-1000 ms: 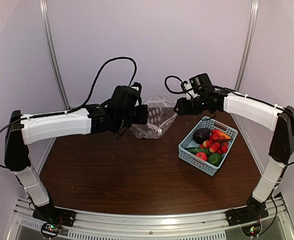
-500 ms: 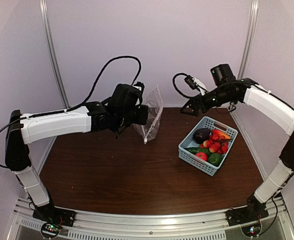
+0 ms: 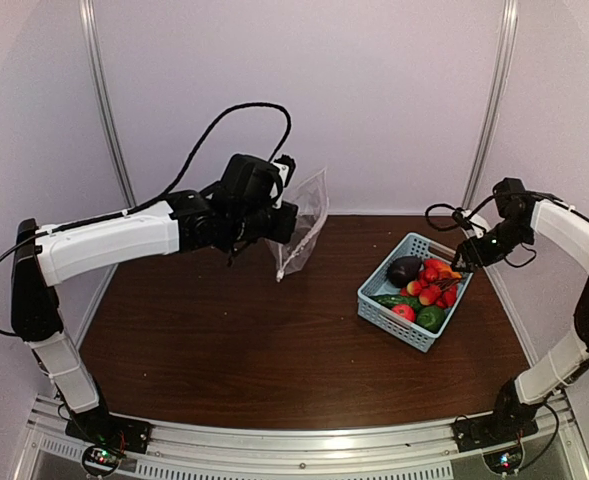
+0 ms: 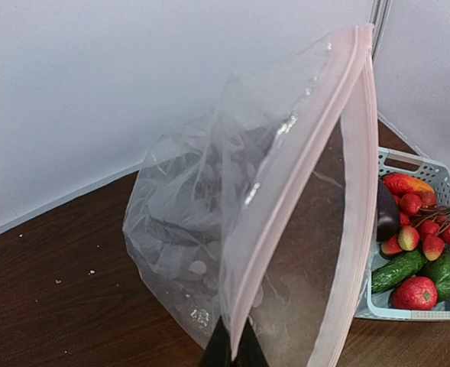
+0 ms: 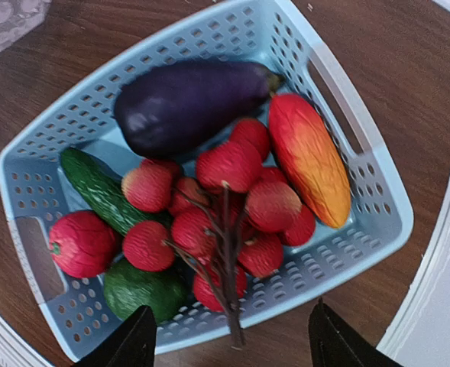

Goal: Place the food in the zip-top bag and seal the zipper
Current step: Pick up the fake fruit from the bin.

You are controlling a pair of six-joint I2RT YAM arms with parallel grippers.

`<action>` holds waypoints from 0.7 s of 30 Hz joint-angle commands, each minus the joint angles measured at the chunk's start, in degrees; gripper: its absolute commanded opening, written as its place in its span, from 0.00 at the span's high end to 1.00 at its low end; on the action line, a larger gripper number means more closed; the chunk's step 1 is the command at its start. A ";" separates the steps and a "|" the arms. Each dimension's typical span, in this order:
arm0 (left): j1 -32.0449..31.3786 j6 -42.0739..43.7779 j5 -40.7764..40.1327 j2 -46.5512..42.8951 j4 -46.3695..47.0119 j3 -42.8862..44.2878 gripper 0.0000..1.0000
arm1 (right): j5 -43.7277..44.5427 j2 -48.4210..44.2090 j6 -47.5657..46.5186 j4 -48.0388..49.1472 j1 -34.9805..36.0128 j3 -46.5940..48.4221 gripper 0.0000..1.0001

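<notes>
My left gripper [image 3: 286,222] is shut on one lip of the clear zip-top bag [image 3: 304,232] and holds it above the table; in the left wrist view the bag [image 4: 209,222] hangs open, its pinkish-white zipper [image 4: 286,199] clamped between the fingertips [image 4: 236,348]. My right gripper [image 3: 458,264] is open over the far-right rim of the light-blue basket [image 3: 382,318]. In the right wrist view the gripper [image 5: 232,344] hovers above the red fruit cluster [image 5: 225,210], with the eggplant [image 5: 190,103], cucumber [image 5: 98,191], tomato [image 5: 81,243], green lump [image 5: 142,289] and orange-red piece [image 5: 309,157] in the basket [image 5: 37,180].
The dark wooden table [image 3: 254,340] ends at a metal rail in front. White walls stand close behind and at both sides. The basket sits near the table's right edge [image 5: 446,229].
My right gripper let go of the bag and swung right and down to above the basket. The bag now hangs from the left gripper alone, raised slightly.
</notes>
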 commanded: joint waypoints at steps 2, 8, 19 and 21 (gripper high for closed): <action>0.25 0.70 2.11 -0.58 -0.70 0.53 1.00 | 4.25 -0.58 0.35 0.59 -2.14 -3.85 0.31; 0.24 0.32 2.80 -0.66 -1.37 0.66 1.00 | 1.62 2.75 0.72 1.76 -2.29 -3.84 0.38; 0.29 -0.01 1.54 -2.10 -2.08 -0.61 1.00 | -4.43 7.56 1.81 2.29 -2.33 -3.51 0.82; 0.25 -0.01 1.63 -1.95 -2.07 -0.58 1.00 | -5.41 7.49 1.84 2.04 -2.32 -3.37 0.96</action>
